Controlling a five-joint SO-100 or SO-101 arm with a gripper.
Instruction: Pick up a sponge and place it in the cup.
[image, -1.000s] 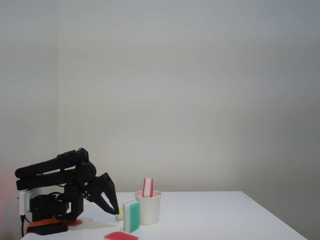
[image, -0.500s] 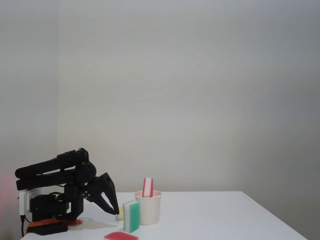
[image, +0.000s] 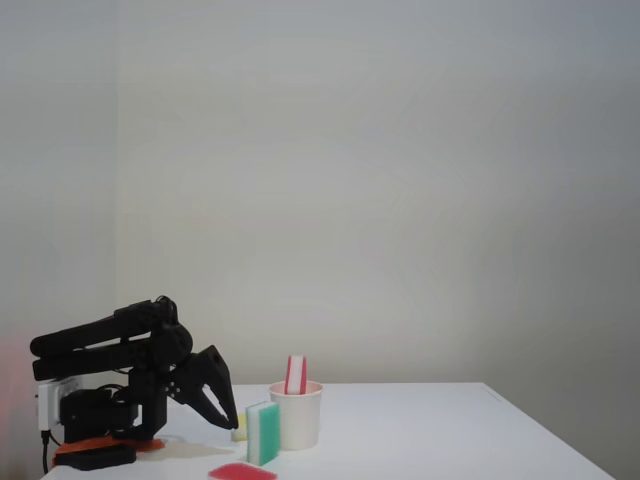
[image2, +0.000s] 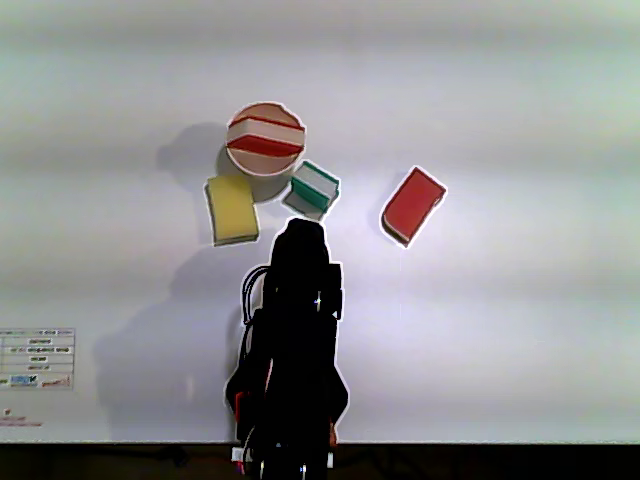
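Observation:
The sponge (image: 296, 374), red with white layers, stands upright inside the white paper cup (image: 297, 420) and pokes out above its rim. From above in the other view, the sponge (image2: 265, 135) lies across the cup's opening (image2: 250, 170). My gripper (image: 230, 422) hangs low to the left of the cup in the fixed view, fingers together and pointing down, holding nothing. In the other view the gripper (image2: 303, 228) ends just short of the cup, between the neighbouring sponges. The arm is folded back over its base.
A green-and-white sponge (image: 263, 432) (image2: 314, 188) stands right beside the cup. A flat red sponge (image: 243, 471) (image2: 412, 205) lies further off. A yellow sponge (image2: 231, 209) sits by the cup's other side. The white table (image: 450, 440) stretches right. A printed label (image2: 37, 360) lies near the base.

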